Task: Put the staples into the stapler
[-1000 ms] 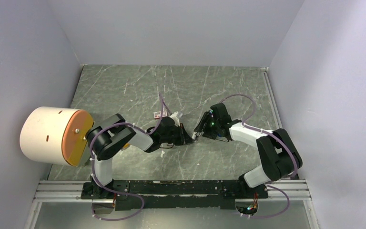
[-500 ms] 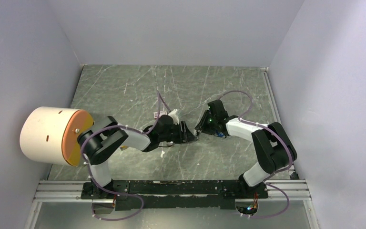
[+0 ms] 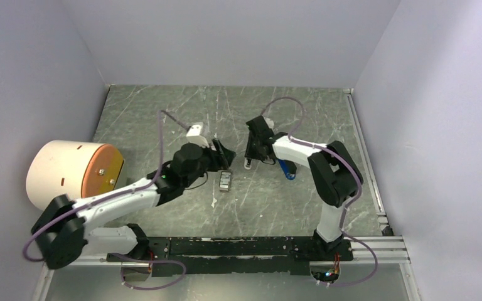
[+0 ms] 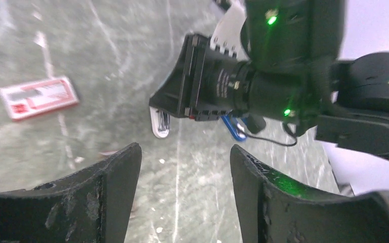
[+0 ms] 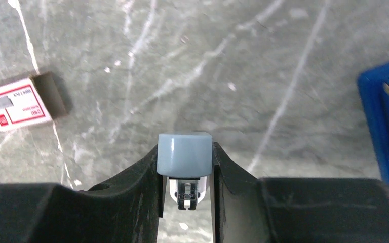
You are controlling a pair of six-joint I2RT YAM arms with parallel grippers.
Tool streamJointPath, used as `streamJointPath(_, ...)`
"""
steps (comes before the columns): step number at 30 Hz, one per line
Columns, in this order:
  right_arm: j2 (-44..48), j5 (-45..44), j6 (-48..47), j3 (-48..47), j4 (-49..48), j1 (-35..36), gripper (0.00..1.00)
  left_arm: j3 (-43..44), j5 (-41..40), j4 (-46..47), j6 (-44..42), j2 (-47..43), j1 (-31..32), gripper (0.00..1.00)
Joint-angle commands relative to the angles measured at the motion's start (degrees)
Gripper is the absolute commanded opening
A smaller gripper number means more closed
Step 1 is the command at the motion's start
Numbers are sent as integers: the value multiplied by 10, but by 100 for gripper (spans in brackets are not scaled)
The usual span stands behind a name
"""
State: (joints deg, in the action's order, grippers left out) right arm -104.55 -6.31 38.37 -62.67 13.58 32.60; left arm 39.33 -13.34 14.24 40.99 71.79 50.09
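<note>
In the top view the left end effector (image 3: pixel 219 153) sits at mid-frame, its tip pointing right toward the right end effector (image 3: pixel 250 157). The two are near each other but apart. The left wrist view shows the left one open: both dark fingers (image 4: pixel 116 177) stand spread with nothing between them, only the surface (image 3: pixel 163 113) below.

The right end effector is closed on the grey-blue stapler (image 5: pixel 185 152). The stapler is pinched between the two fingers, and a small metal part shows under its rounded cap. In the left wrist view its pale lower end (image 4: pixel 160 124) hangs below the right end effector at centre frame.

The staples (image 3: pixel 226 180) lie flat on the surface just below the left end effector's tip, a little left of centre in the top view, free of both arms.

A blue tool lies on the surface right of centre, just beside the right forearm. Its blue body runs along the right edge of the right wrist view (image 5: pixel 385 116) and shows as a blue sliver in the left wrist view (image 4: pixel 233 129).

A red-and-white box (image 5: pixel 15 104) lies at the left of both wrist views. A cream drum (image 3: pixel 69 179) with an orange face stands at the left of the top view.
</note>
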Motion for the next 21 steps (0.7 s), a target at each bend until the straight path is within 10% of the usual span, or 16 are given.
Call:
streamJointPath(1, -56, -63, -17, -73, 42, 31, 28, -25, -154, -79, -43, -93, 1, 70)
streamJointPath(12, -165, -119, -25, -227, 124, 71, 35, -77, -203, -126, -21, -182, -6, 83)
streamJointPath(21, -152, -114, -31, -242, 147, 73, 66, -87, -166, -126, -12, -170, -11, 92)
